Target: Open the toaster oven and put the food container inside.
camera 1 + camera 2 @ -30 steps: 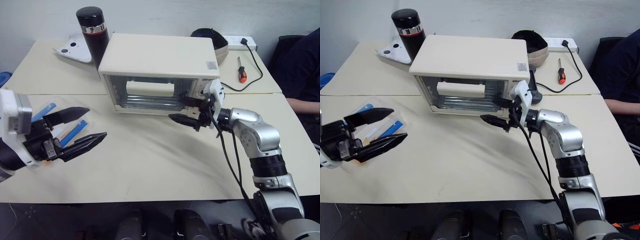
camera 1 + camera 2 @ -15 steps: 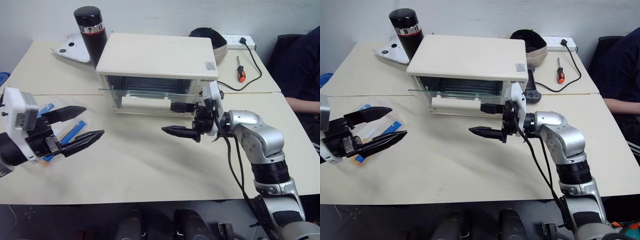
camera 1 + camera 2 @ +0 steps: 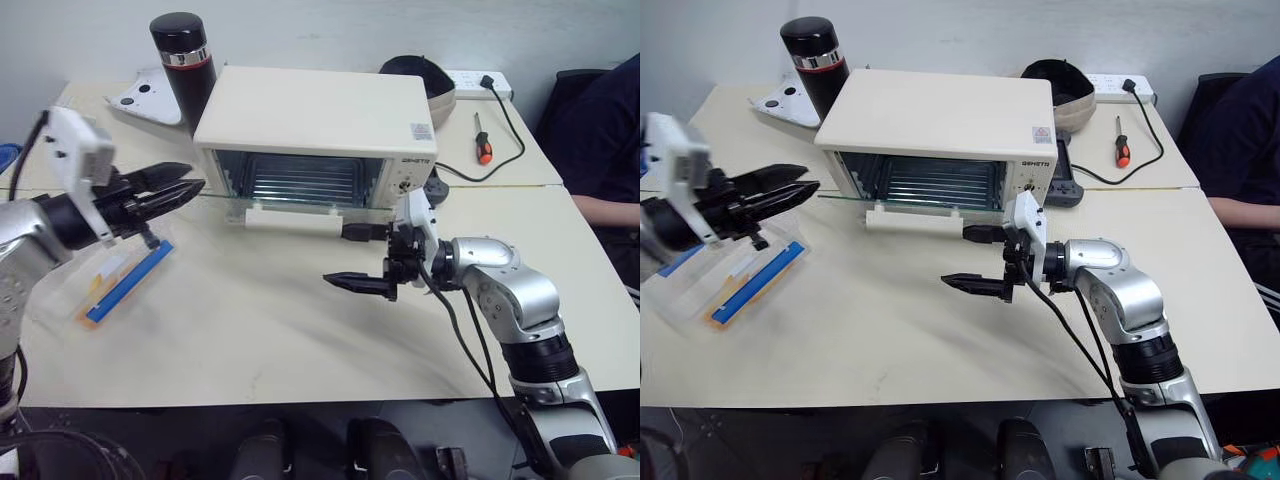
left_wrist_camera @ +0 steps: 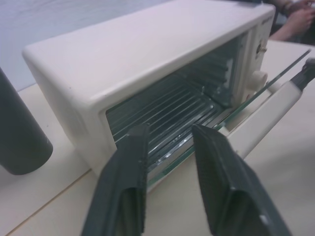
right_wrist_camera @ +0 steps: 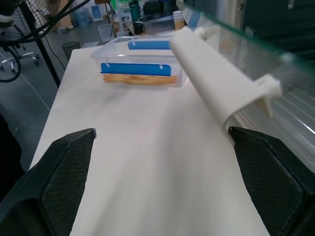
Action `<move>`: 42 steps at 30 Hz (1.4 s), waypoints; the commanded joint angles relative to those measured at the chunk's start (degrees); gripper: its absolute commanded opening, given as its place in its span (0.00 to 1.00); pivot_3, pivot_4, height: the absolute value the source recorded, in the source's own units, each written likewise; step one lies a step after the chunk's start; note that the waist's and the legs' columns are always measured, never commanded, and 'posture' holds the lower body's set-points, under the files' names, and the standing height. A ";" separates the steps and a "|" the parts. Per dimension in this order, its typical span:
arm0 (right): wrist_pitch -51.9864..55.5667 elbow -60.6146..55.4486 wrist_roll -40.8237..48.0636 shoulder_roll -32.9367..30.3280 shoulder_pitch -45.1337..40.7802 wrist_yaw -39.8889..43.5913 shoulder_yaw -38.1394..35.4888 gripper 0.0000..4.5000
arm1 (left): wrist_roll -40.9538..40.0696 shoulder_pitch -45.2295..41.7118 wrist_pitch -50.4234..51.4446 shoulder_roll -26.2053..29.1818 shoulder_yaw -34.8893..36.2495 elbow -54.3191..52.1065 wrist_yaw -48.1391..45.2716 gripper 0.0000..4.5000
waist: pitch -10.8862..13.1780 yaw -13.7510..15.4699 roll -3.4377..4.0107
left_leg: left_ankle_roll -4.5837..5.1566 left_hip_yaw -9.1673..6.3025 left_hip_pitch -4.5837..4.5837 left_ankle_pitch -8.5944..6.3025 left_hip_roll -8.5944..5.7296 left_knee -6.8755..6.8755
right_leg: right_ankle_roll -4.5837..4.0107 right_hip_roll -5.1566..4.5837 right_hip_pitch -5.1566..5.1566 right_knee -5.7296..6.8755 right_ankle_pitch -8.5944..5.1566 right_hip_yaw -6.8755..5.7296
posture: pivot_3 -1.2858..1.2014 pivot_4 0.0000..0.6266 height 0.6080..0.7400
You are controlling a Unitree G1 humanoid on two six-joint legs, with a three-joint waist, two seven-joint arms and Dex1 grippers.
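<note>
The cream-white toaster oven stands at mid-table, its glass door dropped flat and the white handle bar facing me; the wire rack shows inside. The food container, clear with blue clips, lies flat on the table to the left, apart from both grippers. My left gripper hovers above it by the oven's left front corner. It points at the opening, fingers a narrow gap apart and empty. My right gripper stands wide open just in front of the handle's right end, holding nothing.
A black flask and a white device stand behind the oven's left. A dark bowl, power strip, cable and orange-handled screwdriver lie at the back right. A seated person is at the right edge.
The oven door has swung from shut to fully down. My right gripper followed the handle. My left gripper moved from over the container towards the oven and its fingers narrowed.
</note>
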 commanded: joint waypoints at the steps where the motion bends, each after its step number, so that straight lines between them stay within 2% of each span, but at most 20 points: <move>1: -1.02 -1.29 0.16 0.27 -0.22 -0.71 -0.48 1.00 | 8.97 -5.56 -5.80 -0.90 -5.97 5.10 -1.57 0.04 | 0.00 0.02 0.00 | 0.00 0.01 0.00 0.00 0.00 0.01 | 0.00 0.00 -0.01 0.01 0.00 0.00 | 0.52 0.24 1.00; 2: -0.96 -1.43 0.18 0.30 -0.11 -0.87 -0.57 1.00 | 10.80 -6.89 -6.87 -1.47 -7.49 6.49 -1.87 0.01 | 0.00 0.06 0.00 | 0.01 0.01 0.00 0.01 0.00 0.01 | 0.00 0.02 -0.01 0.01 0.00 -0.02 | 0.52 0.24 1.00; 8: -0.06 -3.74 0.92 -0.04 1.15 -1.89 -1.19 1.00 | 12.82 -12.33 -7.95 -5.64 -8.78 10.79 -4.66 0.01 | 0.01 0.00 -0.02 | 0.04 0.03 -0.02 0.03 0.02 0.08 | 0.02 0.03 -0.01 0.08 0.00 -0.03 | 0.52 0.24 1.00; 12: 0.21 -3.40 0.46 0.34 1.02 -4.21 -1.87 1.00 | 7.01 -12.20 -3.08 -5.83 -3.75 8.66 -6.97 0.01 | 0.02 -0.19 -0.03 | 0.05 0.04 -0.01 0.03 0.04 0.11 | 0.02 0.02 -0.02 0.13 0.00 -0.02 | 0.52 0.24 1.00; 16: -1.19 -0.38 -1.17 0.98 -0.68 -6.52 -1.93 1.00 | 0.65 -8.21 2.75 -4.23 3.00 3.82 -8.63 0.01 | 0.02 -0.20 -0.03 | 0.04 0.01 -0.01 0.03 0.06 0.14 | 0.02 0.00 -0.02 0.17 0.00 -0.03 | 0.52 0.24 1.00; 20: -3.95 7.14 -4.03 3.83 -5.40 -9.60 -1.69 1.00 | -9.18 -1.14 11.09 -1.17 13.83 -2.14 -10.89 0.21 | 0.03 -0.43 -0.04 | 0.03 0.02 0.00 0.04 0.07 0.16 | 0.02 0.00 -0.03 0.23 0.00 -0.01 | 0.52 0.24 1.00; 23: -5.78 11.25 -4.93 5.73 -8.55 -9.97 -1.76 1.00 | -7.82 2.98 11.10 0.87 16.53 -3.21 -10.76 0.41 | 0.03 -0.52 -0.05 | -0.01 -0.01 0.02 0.07 0.07 0.15 | 0.01 0.00 -0.04 0.25 0.00 -0.01 | 0.52 0.24 1.00; 28: -6.99 14.05 -3.93 7.73 -12.54 -8.09 -2.12 1.00 | -6.25 4.42 9.48 1.36 16.84 -3.82 -9.19 0.75 | 0.03 0.05 -0.06 | 0.02 -0.06 -0.01 0.08 0.02 0.17 | 0.02 -0.07 -0.01 0.23 0.00 -0.02 | 0.52 0.24 1.00; 35: -2.19 3.86 2.56 6.14 -8.93 -0.98 -1.37 1.00 | -3.11 3.96 6.53 0.10 12.97 -3.49 -7.99 0.75 | 0.03 -0.12 -0.06 | 0.02 -0.07 0.00 0.07 0.02 -0.03 | 0.02 -0.07 -0.11 0.25 0.00 -0.04 | 0.52 0.24 1.00; 39: -0.16 -0.59 3.51 4.15 -5.16 1.11 0.10 1.00 | 1.76 -2.62 1.86 -2.77 8.84 2.71 -4.10 0.75 | 0.03 0.04 -0.06 | 0.02 -0.03 -0.02 0.06 0.01 0.02 | 0.02 -0.06 -0.10 0.23 0.00 -0.05 | 0.52 0.24 1.00; 40: -0.16 -0.94 3.13 4.01 -4.55 0.98 0.42 1.00 | 2.55 -4.06 0.80 -3.19 7.86 4.15 -4.50 0.66 | 0.03 0.01 -0.07 | 0.03 -0.02 -0.03 0.06 0.00 0.05 | 0.02 -0.06 -0.10 0.24 0.00 -0.06 | 0.52 0.24 1.00; 42: -0.02 -1.04 2.44 4.09 -3.74 0.32 0.76 1.00 | 5.05 -7.15 -0.90 -3.90 4.80 6.92 -4.75 0.55 | 0.03 0.00 -0.07 | 0.03 0.00 -0.03 0.07 0.00 0.07 | 0.02 -0.06 -0.10 0.25 0.00 -0.05 | 0.52 0.24 1.00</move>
